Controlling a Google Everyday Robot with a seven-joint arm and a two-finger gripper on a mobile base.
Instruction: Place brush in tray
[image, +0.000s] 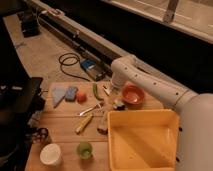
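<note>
The brush (107, 91) lies on the wooden table (60, 127) with its slim white handle slanting between a green vegetable and the small orange bowl. My gripper (116, 99) hangs from the white arm and is low over the brush's middle, just left of the bowl. The gripper hides that part of the brush. The tray (142, 114), a large deep yellow-orange tub, stands at the front right of the table, just in front of the gripper, and holds nothing.
A round orange bowl (133, 95), a green vegetable (95, 91), an orange-red item (81, 96), a blue sponge (71, 93), a metal spoon (90, 110), a yellow-handled utensil (84, 123), a white cup (50, 154) and a green cup (84, 149) share the table. A blue box and cable (90, 67) lie on the floor behind.
</note>
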